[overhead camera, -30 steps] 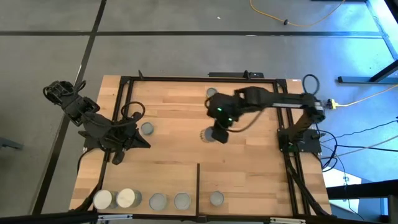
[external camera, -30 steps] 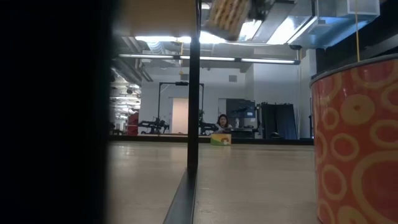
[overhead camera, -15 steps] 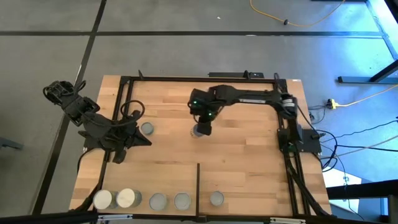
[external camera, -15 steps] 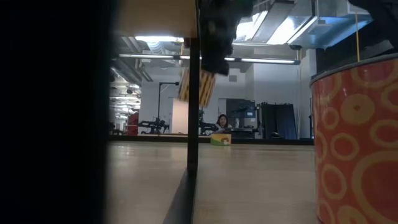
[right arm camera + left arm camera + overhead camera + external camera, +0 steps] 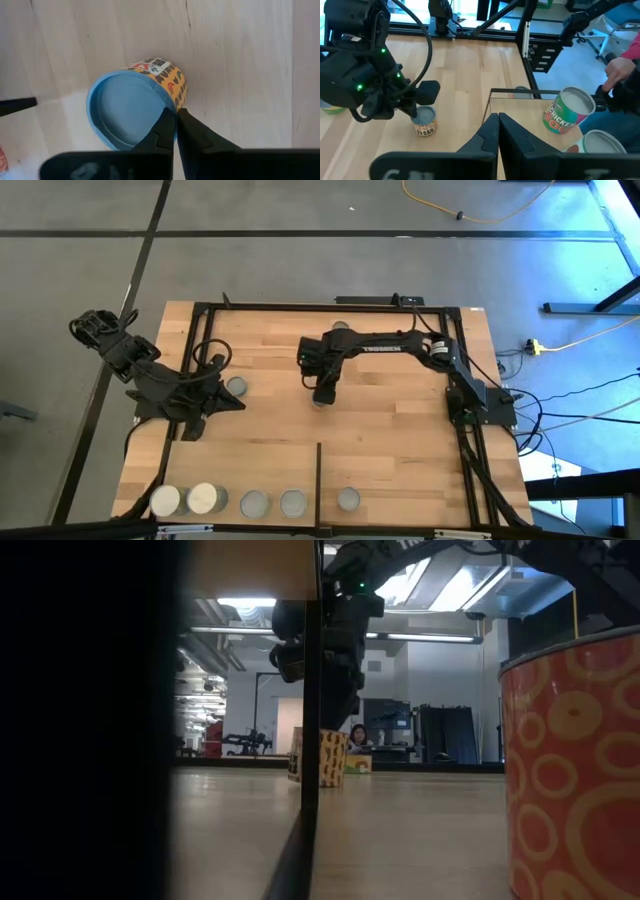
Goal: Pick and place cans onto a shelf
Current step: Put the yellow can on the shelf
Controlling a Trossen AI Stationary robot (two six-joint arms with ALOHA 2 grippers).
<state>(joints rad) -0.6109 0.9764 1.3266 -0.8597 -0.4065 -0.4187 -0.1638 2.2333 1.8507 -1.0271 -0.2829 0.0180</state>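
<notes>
My right gripper [image 5: 321,392] reaches to the middle of the table and is shut on a small can [image 5: 132,107] with a yellow patterned side. The can stands upright on the tabletop and also shows in the low view [image 5: 321,758] and the left wrist view [image 5: 425,122]. My left gripper [image 5: 497,125] is shut and empty at the table's left [image 5: 236,408], beside another can [image 5: 236,386]. The shelf board [image 5: 520,110] with its thin black upright [image 5: 318,468] lies at the near edge. Several cans [image 5: 254,502] stand in a row there. My right gripper holds the can by its top rim [image 5: 168,106], at one spot on the edge. One fingertip [image 5: 166,120] lies over the recessed top and the other just outside the wall. The fingers come from above, pointing down. The can stands upright with its bottom on the table.
One can [image 5: 340,329] stands near the far edge. An orange ringed can [image 5: 570,770] stands close to the low camera. A black frame [image 5: 300,307] runs round the table. A person's hand [image 5: 620,70] shows beyond the near edge, and another person sits far off in the room [image 5: 355,735].
My right gripper has gone toward the table's left edge and down with the can. The can hung tilted and clear of the table; it now stands upright on the tabletop.
</notes>
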